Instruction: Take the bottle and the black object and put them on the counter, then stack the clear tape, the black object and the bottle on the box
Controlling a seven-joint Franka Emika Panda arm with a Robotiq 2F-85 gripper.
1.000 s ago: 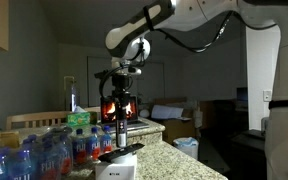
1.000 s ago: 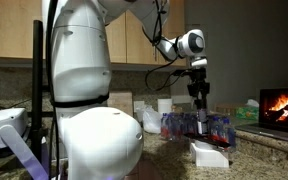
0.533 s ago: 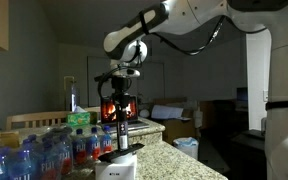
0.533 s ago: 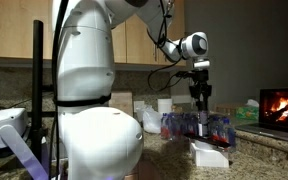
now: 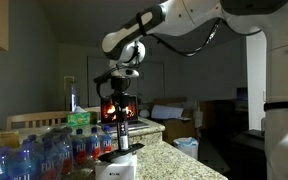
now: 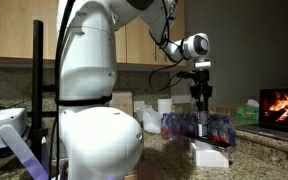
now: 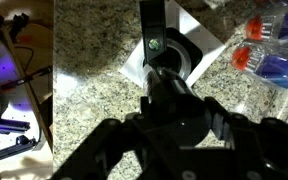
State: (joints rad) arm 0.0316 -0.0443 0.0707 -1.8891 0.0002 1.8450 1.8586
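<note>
Your claw (image 5: 121,117) is black, and the bottle (image 5: 121,135) at its tip is dark too. Right under the claw are the black object (image 7: 191,58) and the white box (image 5: 117,169). The counter (image 7: 94,90) around the claw is speckled tan and grey with dark dots. Beside the claw, the water bottles (image 5: 44,152) have blue and red labels. One cap (image 5: 79,118) is blue. Your arm (image 6: 84,90) is white.

The tabletop (image 7: 84,95) is speckled polished stone with a faint gloss. The box (image 7: 206,40) looks like matt white card. Beside the box, the water bottles (image 7: 274,68) are clear shiny plastic. The bottle (image 5: 121,135) is smooth and dark. The robot arm shell (image 6: 84,70) is glossy white.
</note>
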